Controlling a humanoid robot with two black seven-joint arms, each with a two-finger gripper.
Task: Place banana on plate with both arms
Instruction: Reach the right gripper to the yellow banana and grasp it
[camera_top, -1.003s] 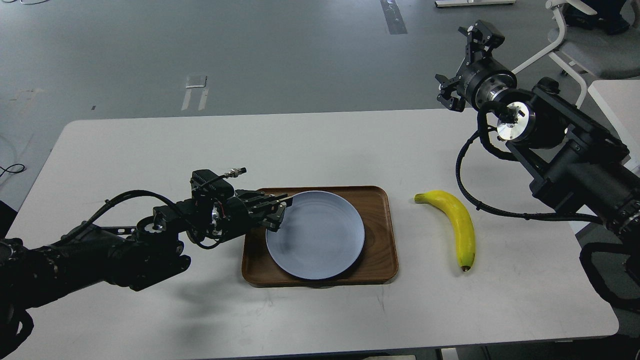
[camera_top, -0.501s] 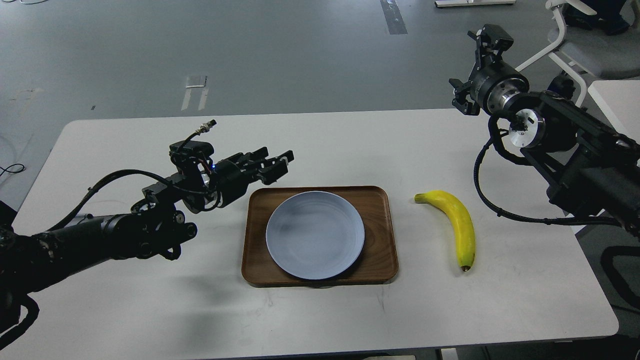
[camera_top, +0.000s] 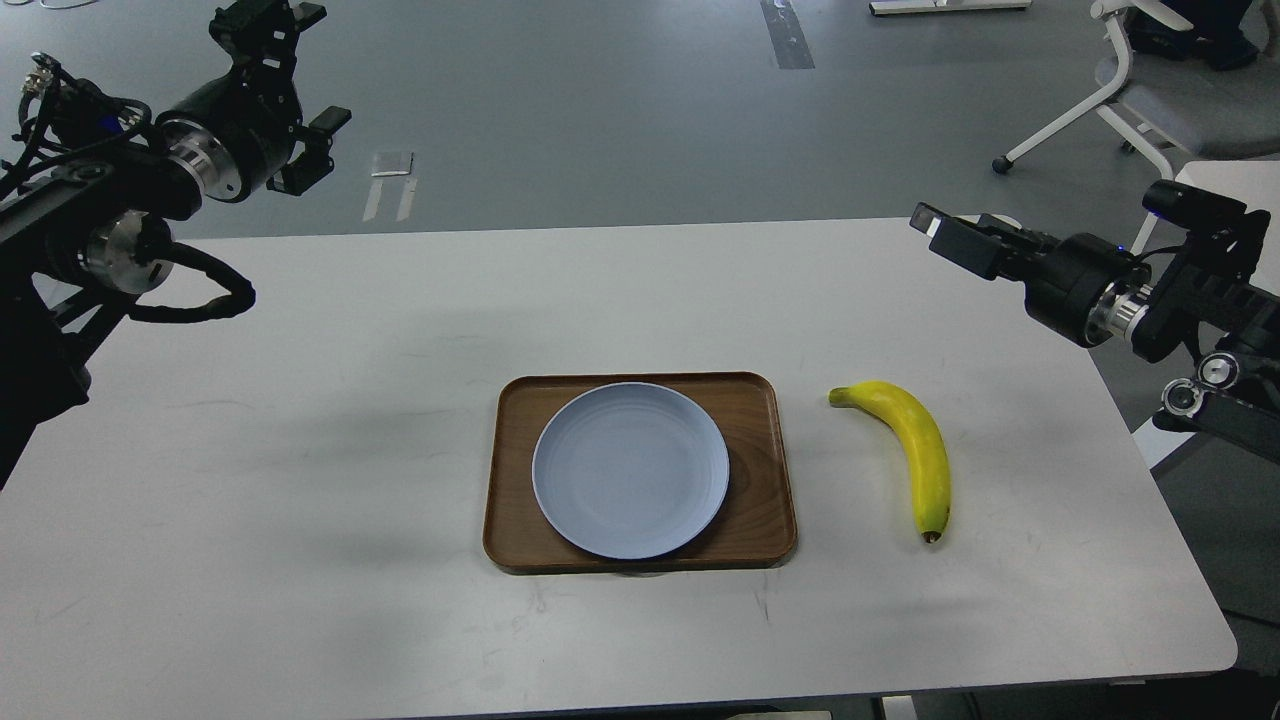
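One banana (camera_top: 915, 452) is seen right of centre in the frame, lying flat on the white desk (camera_top: 300, 560) just beside the wooden tray (camera_top: 760, 470), its dark tip toward the near edge and its stem end pointing left toward the tray. Nothing is touching it. The plate (camera_top: 630, 470) rests bare on the tray at the centre of the frame.

The banana is judged to be light, fairly firm but bruisable, with a smooth skin that may slip; it would best be taken across its thick middle, with modest pressure.

Farther back, the right hand (camera_top: 950, 240) is held at the right of the frame above the desk's far edge; whether its fingers are spread cannot be told. At the upper left of the frame, the left hand (camera_top: 285, 80) is raised, spread and holding nothing.
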